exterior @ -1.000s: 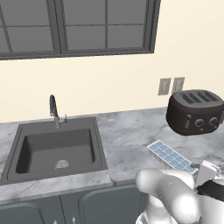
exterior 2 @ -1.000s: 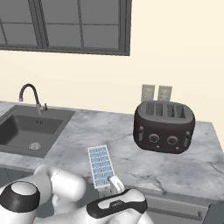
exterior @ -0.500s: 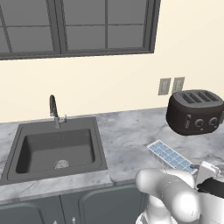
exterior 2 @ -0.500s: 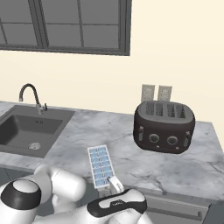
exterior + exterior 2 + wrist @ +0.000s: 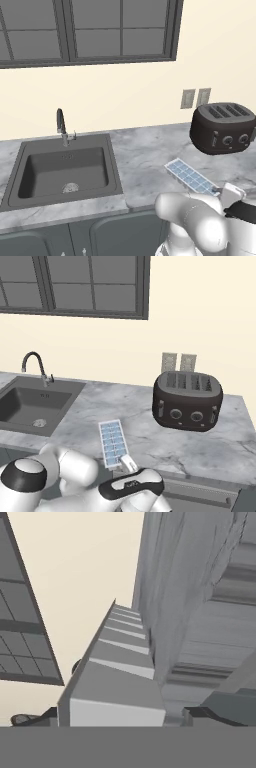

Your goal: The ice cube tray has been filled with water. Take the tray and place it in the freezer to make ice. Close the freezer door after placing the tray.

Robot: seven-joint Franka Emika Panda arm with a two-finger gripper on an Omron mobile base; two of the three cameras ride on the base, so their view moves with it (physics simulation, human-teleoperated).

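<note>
White ice cube tray (image 5: 113, 443) is raised above the marble surface (image 5: 210, 443), toaster (image 5: 187, 400) at its 2 o'clock. Claw (image 5: 126, 462) sits at the tray's near end; its opening cannot be determined.

Ice cube tray (image 5: 117, 672) close, seen from underside; window (image 5: 22, 627) beside.

An ice cube tray (image 5: 191, 176) is raised near the front edge of the counter (image 5: 145, 155), its near end at the robot's hand, its water (image 5: 113, 439) in 2 rows of cells. A sink (image 5: 64, 169) with a faucet (image 5: 61, 127) at its back rim sits well to the tray's left. A toaster (image 5: 188, 401) stands behind and right of the tray, below 2 wall outlets (image 5: 178, 362). A window (image 5: 87, 29) spans the wall above the sink.
</note>
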